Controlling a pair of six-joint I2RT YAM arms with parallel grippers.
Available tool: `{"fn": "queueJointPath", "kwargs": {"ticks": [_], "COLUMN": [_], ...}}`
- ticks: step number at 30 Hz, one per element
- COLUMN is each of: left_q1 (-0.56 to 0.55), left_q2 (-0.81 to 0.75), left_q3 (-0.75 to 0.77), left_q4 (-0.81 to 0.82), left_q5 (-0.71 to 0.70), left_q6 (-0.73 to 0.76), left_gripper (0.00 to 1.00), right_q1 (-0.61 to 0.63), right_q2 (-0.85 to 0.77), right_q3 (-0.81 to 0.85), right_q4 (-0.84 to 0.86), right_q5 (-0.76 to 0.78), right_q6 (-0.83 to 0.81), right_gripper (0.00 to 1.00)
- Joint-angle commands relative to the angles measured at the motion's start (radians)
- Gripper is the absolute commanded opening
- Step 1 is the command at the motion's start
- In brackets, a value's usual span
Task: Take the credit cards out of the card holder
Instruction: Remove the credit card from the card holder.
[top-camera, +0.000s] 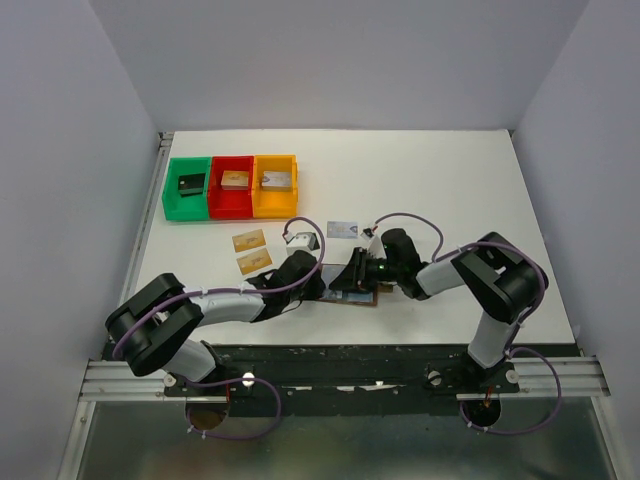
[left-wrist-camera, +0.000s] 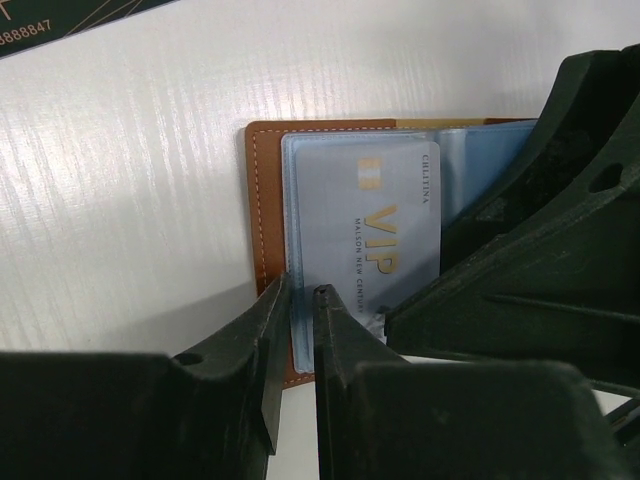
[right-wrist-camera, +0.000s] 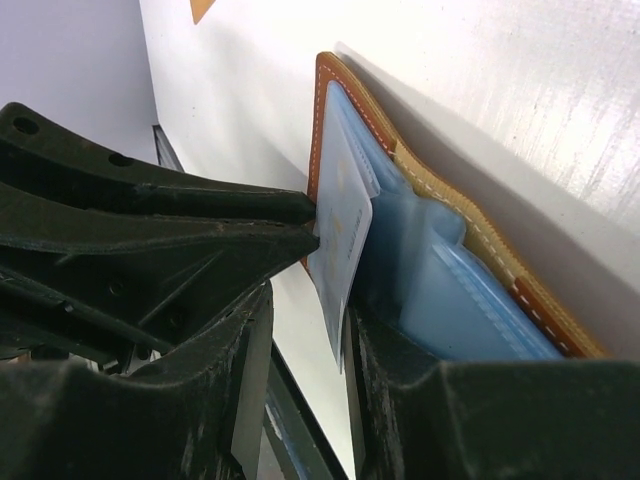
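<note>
Left gripper (left-wrist-camera: 302, 292) fills the foreground, jaws narrowly parted around a corner of a pale blue VIP card (left-wrist-camera: 370, 220); whether they pinch it cannot be told. Opened, the card holder (left-wrist-camera: 265, 200) lies mid-width at the near edge of the worktop (left-wrist-camera: 150, 150). Right gripper (right-wrist-camera: 308, 310) jaws stand part open against its blue inner pockets.
</note>
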Motion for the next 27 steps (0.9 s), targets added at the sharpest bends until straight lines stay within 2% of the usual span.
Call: {"fn": "queueJointPath", "kwargs": {"ticks": [1,21,27], "left_q1": [-0.012,-0.001,0.002], "left_q2": [0.014,0.05,0.051], "left_q3": [-0.024,0.002,0.0], "left_q4": [-0.104,-0.164,-0.165], "left_q5": [0.007,-0.016,-0.019], "left_q6": [-0.014,-0.029,-0.029], "left_gripper": [0.24,0.23,0.18], "right_q1": [0.01,0.009,0.004], "right_q2": [-0.042,-0.117,-0.138], "right_q3": [-0.009,-0.015,-0.017], "right_q4": [-0.03,-0.154,-0.191], "right_q5": [0.007,0.033,0.047], "right_q6": [-0.032,-0.094,-0.112], "right_gripper": [0.41,0.4,0.4]}}
